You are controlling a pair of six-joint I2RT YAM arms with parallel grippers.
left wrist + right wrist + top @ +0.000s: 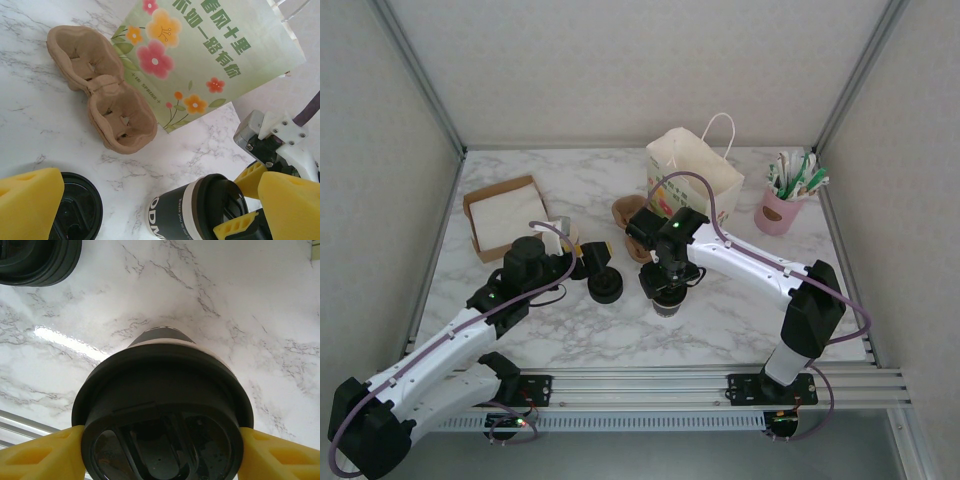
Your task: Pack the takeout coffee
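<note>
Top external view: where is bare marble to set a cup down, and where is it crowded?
Free: the white marble table's near strip before the loose black lids, and its far stretch between the brown napkin box and floral paper bag. Crowded: around the brown pulp cup carrier and those lids.

Table (570, 330): white marble-pattern top, grey veins, metal rail along the near edge.

- Cardboard box (505, 215), open, with white paper inside; far left.
- Paper bag (695, 180), upright, flower print, white cord handle; far middle.
- Pulp cup carrier (100, 90), brown, two wells; just beside the bag's foot.
- Pink cup (782, 210) of green-and-white sticks; far right.
- Black lids (605, 288), stacked; centre left.
</note>
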